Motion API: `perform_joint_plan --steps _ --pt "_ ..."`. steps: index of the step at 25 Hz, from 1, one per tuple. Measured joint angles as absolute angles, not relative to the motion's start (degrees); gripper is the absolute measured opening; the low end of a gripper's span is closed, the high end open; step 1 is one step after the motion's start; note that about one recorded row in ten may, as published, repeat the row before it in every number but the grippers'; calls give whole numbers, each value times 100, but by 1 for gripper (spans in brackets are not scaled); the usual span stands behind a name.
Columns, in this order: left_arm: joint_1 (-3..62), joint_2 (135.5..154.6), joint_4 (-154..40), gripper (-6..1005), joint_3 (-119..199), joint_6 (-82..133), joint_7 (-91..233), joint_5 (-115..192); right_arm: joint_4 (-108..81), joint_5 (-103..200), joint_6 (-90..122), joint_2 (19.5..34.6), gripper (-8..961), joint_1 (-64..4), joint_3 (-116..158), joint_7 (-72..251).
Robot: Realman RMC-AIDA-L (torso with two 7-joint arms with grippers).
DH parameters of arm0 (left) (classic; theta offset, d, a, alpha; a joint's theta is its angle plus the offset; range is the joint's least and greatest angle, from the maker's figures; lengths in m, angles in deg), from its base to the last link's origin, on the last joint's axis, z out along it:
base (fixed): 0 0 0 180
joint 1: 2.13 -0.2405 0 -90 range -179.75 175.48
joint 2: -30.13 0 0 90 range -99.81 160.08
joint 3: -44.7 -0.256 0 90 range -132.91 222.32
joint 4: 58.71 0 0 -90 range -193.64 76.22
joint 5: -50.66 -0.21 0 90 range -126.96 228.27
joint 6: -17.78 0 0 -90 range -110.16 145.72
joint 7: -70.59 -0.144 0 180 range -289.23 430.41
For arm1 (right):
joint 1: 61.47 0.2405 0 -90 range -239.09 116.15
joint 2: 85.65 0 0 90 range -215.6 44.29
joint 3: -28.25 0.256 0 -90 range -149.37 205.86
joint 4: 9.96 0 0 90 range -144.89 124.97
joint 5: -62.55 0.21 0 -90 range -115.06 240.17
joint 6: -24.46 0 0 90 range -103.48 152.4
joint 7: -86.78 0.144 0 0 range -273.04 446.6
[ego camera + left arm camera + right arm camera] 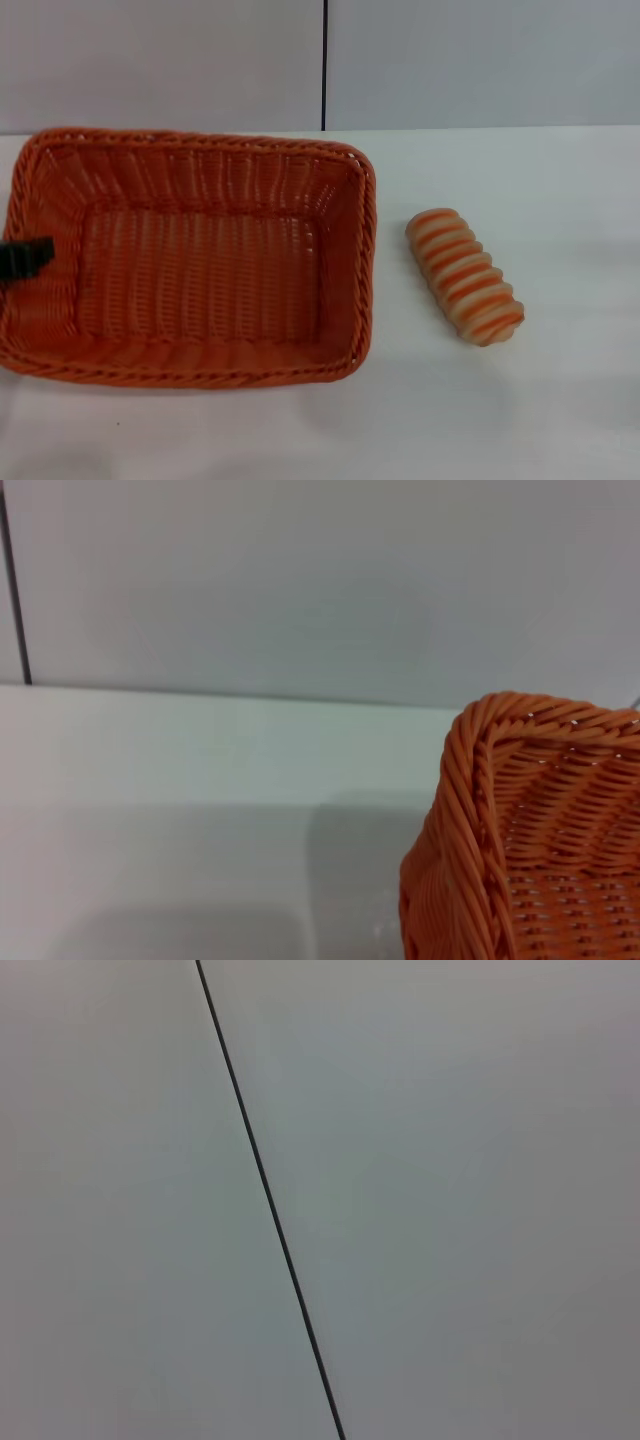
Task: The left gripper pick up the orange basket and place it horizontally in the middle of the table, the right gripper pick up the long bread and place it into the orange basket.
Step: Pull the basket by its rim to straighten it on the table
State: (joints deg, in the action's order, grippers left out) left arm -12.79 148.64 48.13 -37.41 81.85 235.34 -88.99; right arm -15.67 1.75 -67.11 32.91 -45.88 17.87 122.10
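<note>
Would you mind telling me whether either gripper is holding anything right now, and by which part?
It cannot be told. The left gripper sits at the left short rim of the orange basket, its grip unclear. The long bread lies untouched.

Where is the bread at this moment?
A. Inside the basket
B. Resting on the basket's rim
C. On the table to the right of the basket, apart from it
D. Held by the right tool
C: in the head view the bread lies on the white table, right of the orange basket, with bare tabletop between them.
</note>
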Motion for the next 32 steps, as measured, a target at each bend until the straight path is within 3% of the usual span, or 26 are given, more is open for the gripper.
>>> perform_joint_plan --steps 26,32 --pt "-1099 14849 4457 179 -3840 8279 23550 -8435 -1564 164 -6615 3300 591 -4542 1785 12211" --pt "-974 14844 4452 479 -3652 8365 23533 -8410 -1563 160 -6580 3301 587 -4549 1767 12211"
